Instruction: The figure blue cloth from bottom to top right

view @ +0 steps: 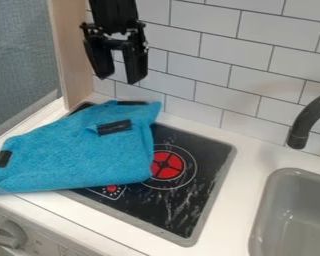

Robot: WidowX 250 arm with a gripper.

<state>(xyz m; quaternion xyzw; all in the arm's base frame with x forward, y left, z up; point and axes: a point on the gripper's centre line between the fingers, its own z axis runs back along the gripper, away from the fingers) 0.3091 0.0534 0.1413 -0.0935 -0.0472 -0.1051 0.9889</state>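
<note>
White tabletop point(240, 200): blue cloth point(89, 155) covers L part of toy cooktop point(209, 165), near edge by front, far corner twd. wall. Sink point(261, 212) to R. Status (est.): fold partial at most; small flap present nr. far corner. Remaining: bring near-L portion to top R; grip req'd first. Tool point(119, 79) above far corner, tips spread, holding nothing. Bkgd.: tiled wall point(249, 70).

The cloth point(89, 150) lies over the left part of the stove point(203, 170) (one end goes toward the front left corner of the tabletop point(253, 155)). The sink point(279, 192) is right, the tap point(305, 122) behind it. The wall point(209, 72) stands along the back edge.
</note>
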